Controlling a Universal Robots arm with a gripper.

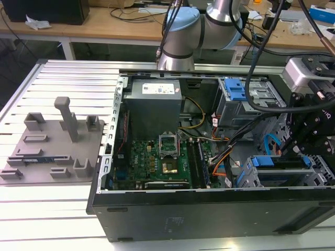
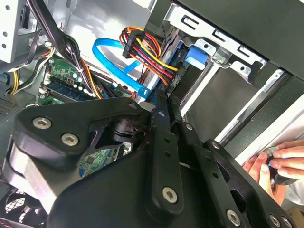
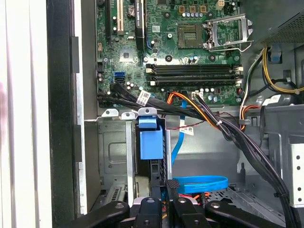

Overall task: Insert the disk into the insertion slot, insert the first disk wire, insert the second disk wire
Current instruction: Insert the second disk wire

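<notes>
Black gripper point(image 3: 168, 190) sat low centre in the first wrist view, fingers nearly closed w/ a small gap between them, tips right next to a flat blue cable point(image 3: 197, 183) looped on the case floor; whether they pinched anything couldn't be told. In the second wrist view the same gripper point(image 2: 161, 102) pointed up toward a bundle of red, yellow and black wires point(image 2: 147, 54) and the blue cable point(image 2: 121, 64). Disk point(image 3: 151, 140), seen by its blue carrier end, sat inside the low grey slot point(image 3: 114, 152) at centre-left, just below the green motherboard point(image 3: 166, 47). In the exterior view the gripper point(image 1: 309, 130) hung at far right over the open PC case point(image 1: 209, 209), above the disk point(image 1: 264, 162) in the lower-right bay. A person's hand point(image 2: 278, 164) showed at lower right of the second wrist view, outside the case.
</notes>
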